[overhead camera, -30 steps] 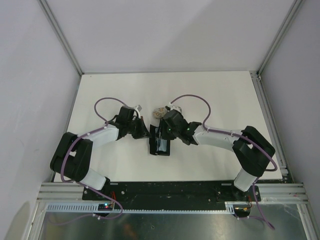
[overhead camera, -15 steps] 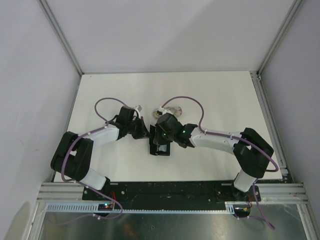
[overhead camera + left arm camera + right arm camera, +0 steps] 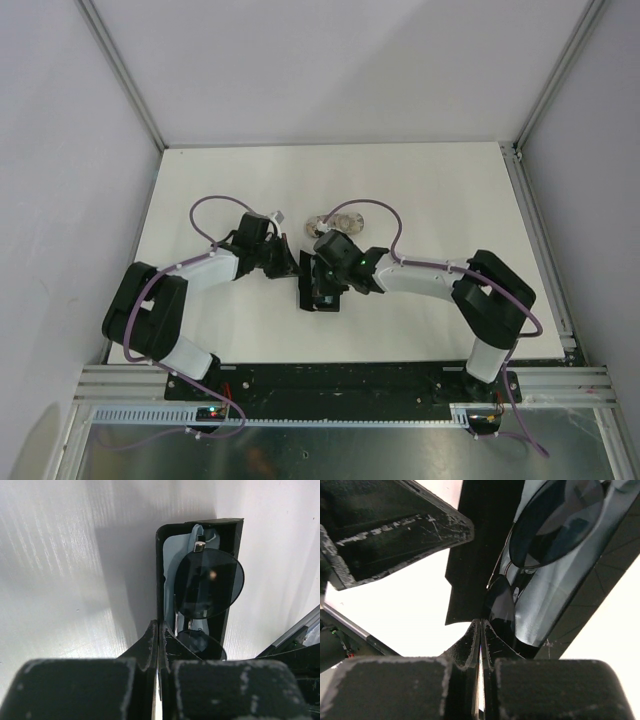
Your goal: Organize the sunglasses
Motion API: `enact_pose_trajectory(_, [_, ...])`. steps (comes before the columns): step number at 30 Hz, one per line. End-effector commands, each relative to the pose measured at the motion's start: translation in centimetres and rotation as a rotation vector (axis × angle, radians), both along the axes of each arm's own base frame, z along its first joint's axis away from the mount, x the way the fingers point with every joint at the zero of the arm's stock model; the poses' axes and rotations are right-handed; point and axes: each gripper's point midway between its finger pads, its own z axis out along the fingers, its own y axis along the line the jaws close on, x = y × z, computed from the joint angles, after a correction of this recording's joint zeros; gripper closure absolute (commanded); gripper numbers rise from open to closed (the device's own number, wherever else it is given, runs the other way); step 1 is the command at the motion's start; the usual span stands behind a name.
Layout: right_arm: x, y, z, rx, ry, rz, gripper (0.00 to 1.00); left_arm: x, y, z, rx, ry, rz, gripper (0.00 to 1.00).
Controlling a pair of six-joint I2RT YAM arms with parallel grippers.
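Left tool (image 3: 159,632) clamps the wall of the open black case (image 3: 161,555); right tool (image 3: 481,630) is closed beside it. Inside lie the wire-frame sunglasses (image 3: 209,583), light, bendable, scratch-prone; the bridge looks the safest hold.

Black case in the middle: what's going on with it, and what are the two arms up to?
Both arms meet at the open black case. The wire-frame sunglasses lie inside it on a light blue lining. The left gripper is pinched shut on the case's side wall. The right gripper is shut at the near lens; whether it grips the frame or the case is unclear.
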Motion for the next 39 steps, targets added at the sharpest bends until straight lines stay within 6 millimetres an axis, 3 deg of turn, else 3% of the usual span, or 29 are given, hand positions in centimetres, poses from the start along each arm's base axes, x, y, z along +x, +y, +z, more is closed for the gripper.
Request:
enact_pose_trajectory(1, [0.6,-0.7,0.4,-0.024,-0.005,-0.014,1.00,1.1,-0.3,1.0,-0.027,-0.053,-0.016,1.00])
enact_pose_trajectory(10, [1.0,-3.6,0.4,0.001,0.002,-0.048,1.00,1.3,-0.3,1.1,-0.031,-0.053,-0.015,1.00])
enact_pose_trajectory(20, [1.4,-4.2,0.8,0.010,-0.007,-0.063,1.00,1.3,-0.4,1.2,-0.037,-0.052,-0.016,1.00])
enact_pose_trajectory(28, [2.1,-3.3,1.7,0.040,-0.037,-0.046,0.88,1.3,-0.5,1.2,-0.039,-0.049,-0.017,1.00])
enact_pose_trajectory(39, [3.8,-1.0,2.4,0.038,-0.053,-0.047,0.79,1.2,-0.5,1.3,-0.042,-0.049,-0.009,1.00])
